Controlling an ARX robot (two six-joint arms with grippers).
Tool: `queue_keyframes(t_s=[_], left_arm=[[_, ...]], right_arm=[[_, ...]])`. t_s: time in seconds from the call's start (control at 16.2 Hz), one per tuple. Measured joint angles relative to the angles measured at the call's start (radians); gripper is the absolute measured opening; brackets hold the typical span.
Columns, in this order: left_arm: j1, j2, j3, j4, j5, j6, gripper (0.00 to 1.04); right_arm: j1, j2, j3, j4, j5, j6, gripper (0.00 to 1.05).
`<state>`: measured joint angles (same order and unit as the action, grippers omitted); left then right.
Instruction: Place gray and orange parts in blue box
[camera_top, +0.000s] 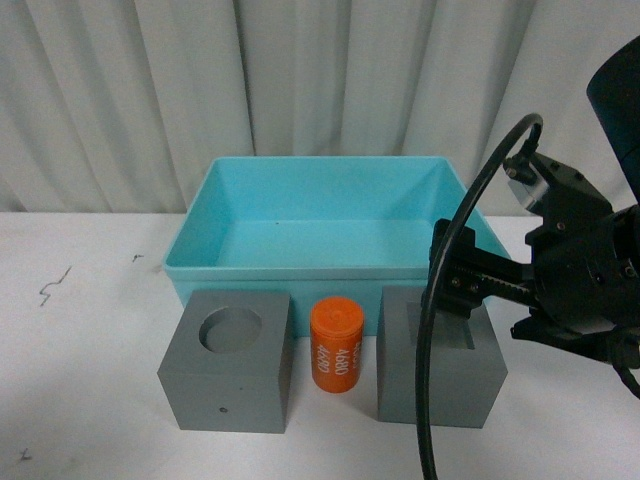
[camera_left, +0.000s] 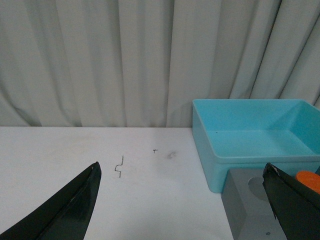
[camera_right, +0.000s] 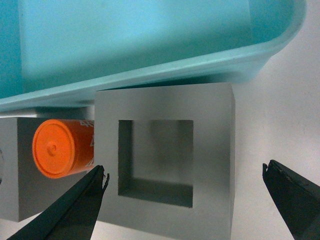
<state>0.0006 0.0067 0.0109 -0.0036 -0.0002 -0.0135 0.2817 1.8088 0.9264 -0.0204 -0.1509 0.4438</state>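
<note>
On the white table (camera_top: 80, 330) the blue box (camera_top: 300, 285) sits at the back. Just in front of it are the round-hole gray cube (camera_top: 228, 365) on the left, the square-hole gray cube (camera_top: 440, 380) on the right, and the orange cylinder (camera_top: 336, 345) upright between them. My right gripper (camera_right: 184, 172) hangs spread wide over the square-hole one, and the left gripper (camera_left: 182, 170) is spread wide too.

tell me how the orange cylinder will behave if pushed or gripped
Upright on its flat end, the orange cylinder should probably sit steady under a light nudge, but if tipped its round side would likely roll. It looks rigid and smooth, so jaws may slip on the curve.
</note>
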Motion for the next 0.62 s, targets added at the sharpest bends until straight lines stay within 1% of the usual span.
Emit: queue_keyframes(t_s=[0.12, 0.25, 0.62], left_arm=[[0.0, 0.0, 0.0, 0.0, 0.0, 0.0, 0.98], [0.0, 0.0, 0.0, 0.0, 0.0, 0.0, 0.98], [0.0, 0.0, 0.0, 0.0, 0.0, 0.0, 0.98]], right_arm=[[-0.018, 0.027, 0.012, -0.002, -0.018, 0.001, 0.98], [-0.026, 0.045, 0.034, -0.001, -0.014, 0.0, 0.98], [-0.027, 0.135, 0.049, 0.014, -0.026, 0.0, 0.98]])
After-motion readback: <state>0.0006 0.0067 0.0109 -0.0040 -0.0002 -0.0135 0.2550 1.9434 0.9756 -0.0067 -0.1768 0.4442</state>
